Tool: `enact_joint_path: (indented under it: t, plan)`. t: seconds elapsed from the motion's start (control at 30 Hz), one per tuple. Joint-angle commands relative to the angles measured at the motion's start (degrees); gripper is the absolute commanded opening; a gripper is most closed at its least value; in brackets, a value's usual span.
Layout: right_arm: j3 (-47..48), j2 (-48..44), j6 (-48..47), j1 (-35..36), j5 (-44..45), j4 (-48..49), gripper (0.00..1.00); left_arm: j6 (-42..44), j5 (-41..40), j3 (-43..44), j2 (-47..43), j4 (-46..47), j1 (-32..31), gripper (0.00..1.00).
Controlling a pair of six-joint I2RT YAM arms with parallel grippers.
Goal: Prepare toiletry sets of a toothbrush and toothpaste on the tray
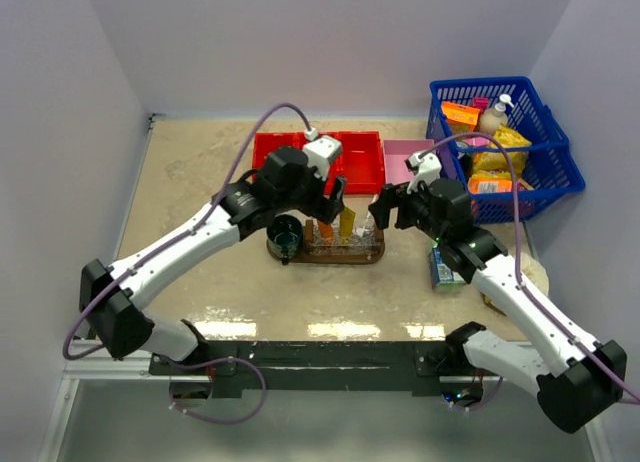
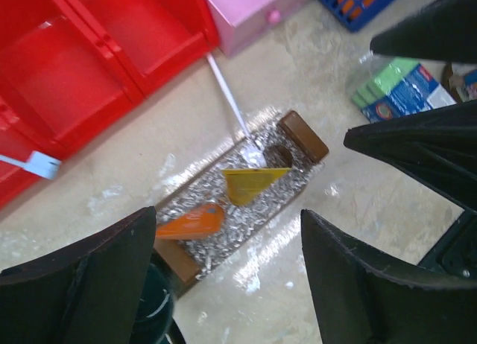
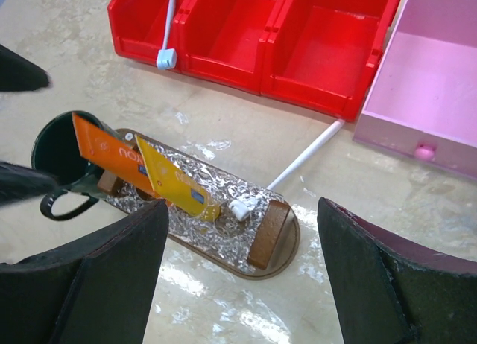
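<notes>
While left gripper (image 2: 228, 223) and right gripper (image 3: 243, 205) hover, tray (image 3: 288, 255) part filled

Jaws of both stand wide apart, empty. Orange toothpaste (image 3: 104, 152) and yellow toothpaste (image 3: 179, 184) lean on the tray; one toothbrush (image 3: 305, 156) rests its head there, handle trailing onto the table (image 3: 63, 65).

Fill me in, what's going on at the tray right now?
The left hand and the right hand both hover open above the foil-lined tray, holding nothing. An orange toothpaste tube and a yellow toothpaste tube sit on the tray. One toothbrush has its head on the foil, with its handle sticking out toward the pink box. A second toothbrush lies in an end compartment of the red bin, so the second set looks short of its brush.
</notes>
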Motion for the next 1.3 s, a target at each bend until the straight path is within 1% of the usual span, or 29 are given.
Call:
enact_joint_path:
  t: [0.0,0.07,0.13,0.2,0.27,0.3,0.4,0.57,0.7,0.83,0.93,1.03,1.27]
  plan:
    - [-0.04,4.61,7.74,-0.61,0.95,5.63,0.84,0.58,3.24,-4.62,-6.65,9.19,6.52,0.84]
    - [0.66,6.82,9.51,-1.49,0.78,6.6,0.84,0.75,4.05,-7.52,-9.19,10.78,10.29,0.84]
    - [1.1,10.6,11.8,-2.45,0.6,8.44,0.84,1.72,2.83,-9.98,-11.31,12.72,12.15,0.84]
    - [1.89,14.54,13.56,-3.5,0.95,9.76,0.84,3.56,2.12,-11.65,-12.81,15.09,12.51,0.84]
    - [2.85,17.01,15.48,-4.65,0.6,10.47,0.82,4.97,3.25,-13.85,-14.56,16.93,12.77,0.85]
    - [3.03,17.98,16.11,-5.79,0.34,11.25,0.82,5.41,5.44,-14.55,-14.92,18.51,12.77,0.85]
    - [3.56,21.67,18.57,-7.37,0.95,12.23,0.8,6.55,8.79,-15.7,-14.49,19.23,12.86,0.85]
    - [4.26,27.83,22.17,-7.55,2.62,15.65,0.75,9.27,11.78,-16.23,-14.3,18.52,12.86,0.84]
    - [4.88,32.22,23.84,-7.55,4.47,17.93,0.74,9.98,14.42,-20.35,-18.78,21.59,12.86,0.83]
    - [6.11,36.7,25.42,-7.64,4.29,19.26,0.71,9.81,13.19,-23.17,-24.14,24.5,12.86,0.83]
    - [6.81,39.61,26.13,-7.55,3.94,20.05,0.68,9.63,9.78,-24.05,-25.2,24.85,12.86,0.84]
    - [6.55,41.37,27.36,-7.55,4.02,21.37,0.68,9.9,6.6,-23.53,-24.77,23.62,12.95,0.84]
    - [6.29,45.24,29.38,-7.55,3.33,23.56,0.64,9.55,5.37,-23.17,-24.24,22.57,12.86,0.84]
